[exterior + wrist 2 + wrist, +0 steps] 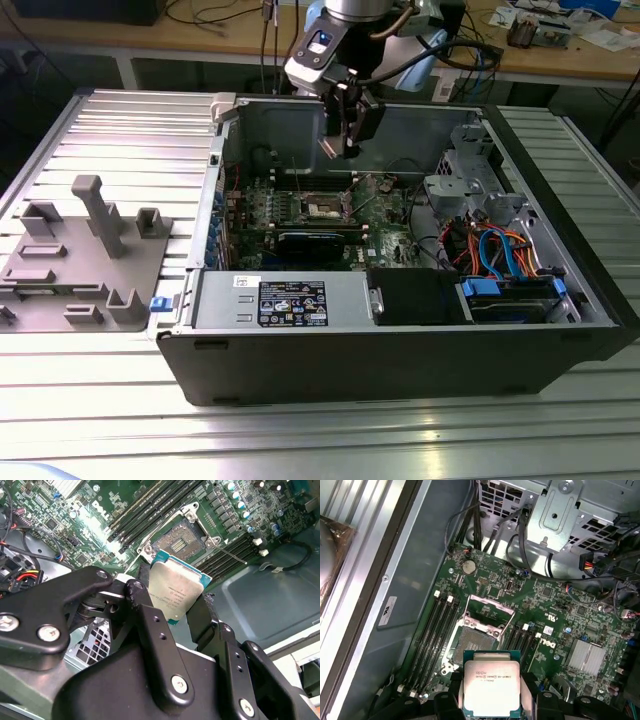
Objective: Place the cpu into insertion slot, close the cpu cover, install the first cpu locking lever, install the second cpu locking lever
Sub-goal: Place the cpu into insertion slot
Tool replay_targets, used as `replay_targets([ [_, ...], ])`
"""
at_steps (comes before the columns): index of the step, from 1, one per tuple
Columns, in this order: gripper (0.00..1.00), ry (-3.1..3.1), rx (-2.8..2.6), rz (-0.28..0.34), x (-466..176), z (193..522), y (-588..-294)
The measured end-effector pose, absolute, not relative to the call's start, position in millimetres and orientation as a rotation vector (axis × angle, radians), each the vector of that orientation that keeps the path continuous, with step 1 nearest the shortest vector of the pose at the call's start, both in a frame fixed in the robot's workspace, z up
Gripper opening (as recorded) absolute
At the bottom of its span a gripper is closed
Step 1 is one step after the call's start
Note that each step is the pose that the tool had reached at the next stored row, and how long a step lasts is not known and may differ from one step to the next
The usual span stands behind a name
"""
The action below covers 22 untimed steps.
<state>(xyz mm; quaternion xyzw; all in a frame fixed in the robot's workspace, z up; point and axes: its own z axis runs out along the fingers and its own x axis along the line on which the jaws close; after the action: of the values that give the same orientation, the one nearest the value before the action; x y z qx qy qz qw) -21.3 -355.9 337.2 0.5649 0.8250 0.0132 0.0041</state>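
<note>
My gripper (345, 145) hangs inside the open computer case, above the green motherboard (385, 240). It is shut on the cpu (176, 592), a flat square chip with a silver-grey top, held by its edges between the two black fingers (445, 702). In both wrist views the chip (491, 682) hovers clear of the board. The insertion slot (470, 642) lies bare just beyond it, dark in the centre with a metal rim (177, 542). The cpu cover (492, 604) stands tipped up at the slot's far side. A thin locking lever (231, 555) sticks out beside the slot.
Long memory slots (432, 635) run along both sides of the socket. A finned heatsink (587, 657) and cable bundles (600, 565) sit nearby. The silver-grey power supply (300, 300) and drive cage (500, 270) fill the case front. A grey fixture plate (80, 250) lies at the exterior view's left.
</note>
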Motion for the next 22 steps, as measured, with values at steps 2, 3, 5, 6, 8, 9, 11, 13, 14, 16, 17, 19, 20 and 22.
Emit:
replay_targets([
  [2,0.54,2.574,1.785,0.04,-21.2,337.0,-355.9],
  [3,0.54,2.564,1.797,0.037,-21.1,336.9,-355.9],
  [5,0.54,2.541,1.827,0.033,-21.0,336.9,-355.9],
  [6,0.54,2.519,1.857,0.031,-20.8,336.6,-355.9],
  [8,0.54,2.464,1.929,0.029,-20.7,336.0,-355.9],
  [9,0.54,2.451,1.946,0.029,-20.7,335.9,-355.9],
  [11,0.54,2.423,1.98,0.028,-20.7,335.6,-355.9],
  [13,0.54,2.4,2.008,0.028,-20.7,335.4,-355.9],
  [14,0.54,2.39,2.02,0.027,-20.7,335.2,-355.9],
  [16,0.54,2.37,2.045,0.027,-20.7,334.4,-355.9],
  [17,0.54,2.362,2.053,0.027,-20.8,333.9,-355.9],
  [19,0.54,2.348,2.07,0.027,-20.7,332.3,-355.9],
  [20,0.54,2.337,2.082,0.026,-20.7,330.9,-355.9],
  [22,0.54,2.313,2.108,0.026,-20.7,328.2,-355.9],
])
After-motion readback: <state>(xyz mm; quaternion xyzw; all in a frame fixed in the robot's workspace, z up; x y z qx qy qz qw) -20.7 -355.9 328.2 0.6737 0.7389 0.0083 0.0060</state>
